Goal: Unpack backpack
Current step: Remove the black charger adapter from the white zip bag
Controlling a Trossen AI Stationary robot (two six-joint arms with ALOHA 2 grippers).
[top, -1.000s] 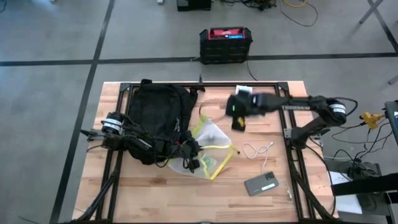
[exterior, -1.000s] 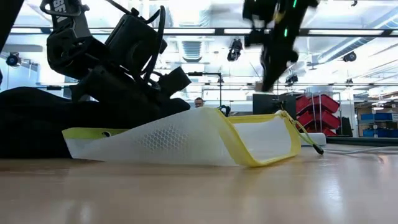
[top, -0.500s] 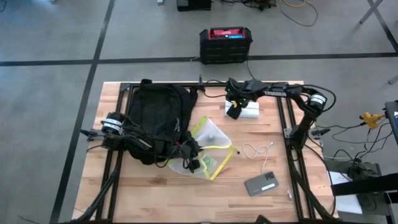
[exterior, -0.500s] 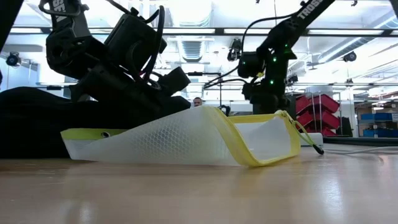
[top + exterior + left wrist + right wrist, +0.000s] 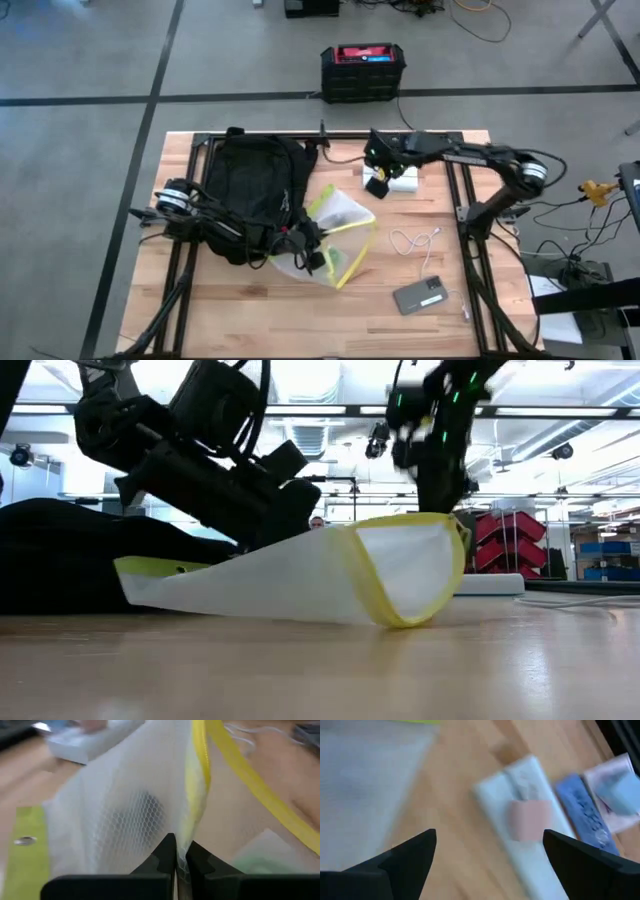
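Beside backpack (image 5: 252, 185), pinched mesh pouch (image 5: 335, 238)

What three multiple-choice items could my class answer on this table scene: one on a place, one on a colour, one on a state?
1. Where does the phone lie?
A. on the backpack
B. on the table's near right part
C. on the floor

2. What colour trims the mesh pouch?
A. yellow
B. red
C. blue

3. How is the left pincer?
A. open above the backpack
B. out of view
C. shut on the pouch

Key: 1 B, the high view shows it near the white cable; 2 A, yellow edging shows in the low view; 3 C, the left wrist view shows its fingers pinching the mesh.
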